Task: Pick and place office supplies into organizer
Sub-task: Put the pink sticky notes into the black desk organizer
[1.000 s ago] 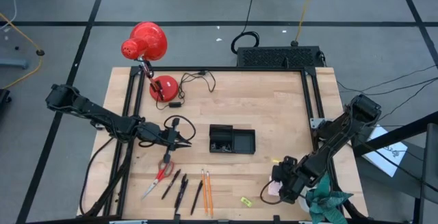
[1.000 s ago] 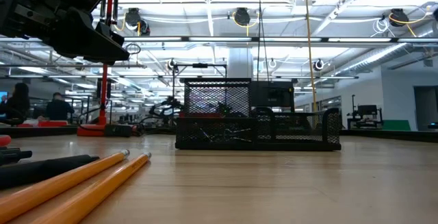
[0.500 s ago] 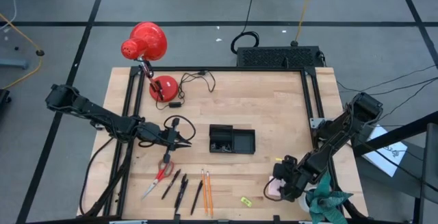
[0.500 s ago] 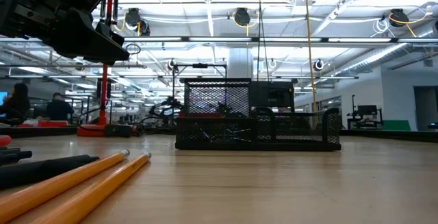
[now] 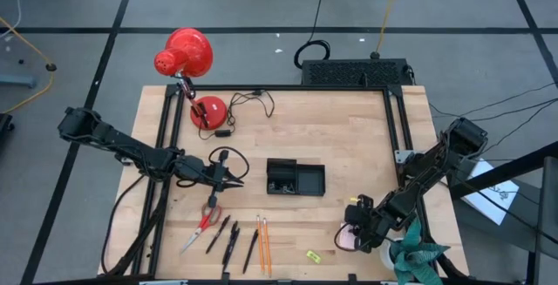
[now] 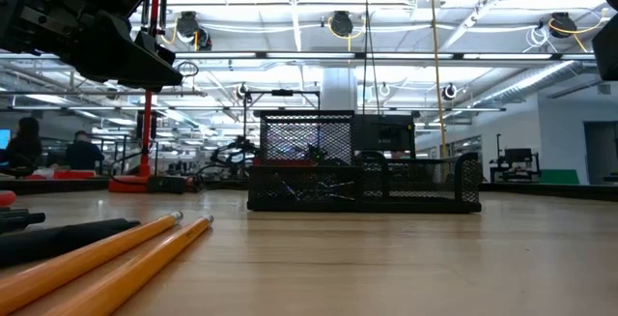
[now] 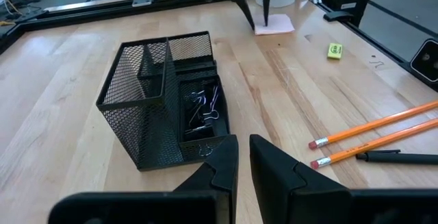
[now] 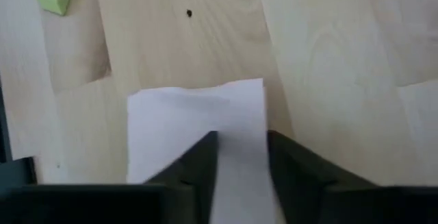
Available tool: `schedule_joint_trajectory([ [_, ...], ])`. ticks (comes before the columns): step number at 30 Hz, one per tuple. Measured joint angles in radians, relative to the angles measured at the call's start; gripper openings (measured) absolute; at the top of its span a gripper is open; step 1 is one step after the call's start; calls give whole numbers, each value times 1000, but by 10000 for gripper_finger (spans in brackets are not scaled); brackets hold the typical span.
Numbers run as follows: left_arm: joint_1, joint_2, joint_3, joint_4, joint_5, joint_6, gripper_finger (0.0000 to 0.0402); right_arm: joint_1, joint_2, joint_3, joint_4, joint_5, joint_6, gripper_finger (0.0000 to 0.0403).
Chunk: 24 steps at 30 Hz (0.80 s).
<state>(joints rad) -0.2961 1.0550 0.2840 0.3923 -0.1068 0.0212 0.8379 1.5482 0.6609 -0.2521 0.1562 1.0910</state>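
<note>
The pink sticky-note pad (image 5: 346, 239) lies flat near the table's front right. My right gripper (image 5: 354, 230) points down at it, open by a narrow gap (image 8: 241, 152). One finger stands over the pad's top face (image 8: 185, 114) and the other at its edge. The black mesh organizer (image 5: 295, 178) stands mid-table with binder clips (image 7: 202, 107) in it. My left gripper (image 5: 240, 180) hovers just left of it, open by a narrow gap and holding nothing (image 7: 243, 155). Red scissors (image 5: 205, 220), black pens (image 5: 228, 237), orange pencils (image 5: 264, 243) and a small yellow piece (image 5: 314, 255) lie along the near edge. My right gripper comes at the sticky-note pad from above, fingers pointing down. Its fingertips (image 8: 205, 157) hide the spot where they would meet the pad's top face (image 8: 239, 107). I cannot tell whether they touch it. The pad lies flat on the table.
A red desk lamp (image 5: 185, 54) with its base (image 5: 207, 111) and cable stands at the far left. A black box (image 5: 353, 71) sits beyond the far edge. Black frame rails (image 5: 397, 119) run along the sides. A teal leafy thing (image 5: 414, 259) is at the front right corner.
My right gripper has come down to the pad. A dark part of that arm now shows at the low view's upper right corner. The pad has stayed in place.
</note>
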Motion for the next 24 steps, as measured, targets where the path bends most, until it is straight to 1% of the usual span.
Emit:
schedule_joint_trajectory([
  [3, 0, 0, 0, 0, 0, 0, 47, 0, 1, 0, 0, 1, 1, 25],
  [4, 0, 0, 0, 0, 0, 0, 47, 0, 2, 0, 5, 1, 1, 13],
  [9, 0, 0, 0, 0, 0, 0, 47, -1, -8, 0, 12, -10, 4, 5],
  [14, 0, 0, 0, 0, 0, 0, 47, 1, -86, -3, -5, -7, -17, 2],
  [19, 0, 0, 0, 0, 0, 0, 47, -2, -160, 23, -21, 70, -73, 1],
  [24, 0, 0, 0, 0, 0, 0, 47, -25, -175, 71, -31, 107, -160, 1],
])
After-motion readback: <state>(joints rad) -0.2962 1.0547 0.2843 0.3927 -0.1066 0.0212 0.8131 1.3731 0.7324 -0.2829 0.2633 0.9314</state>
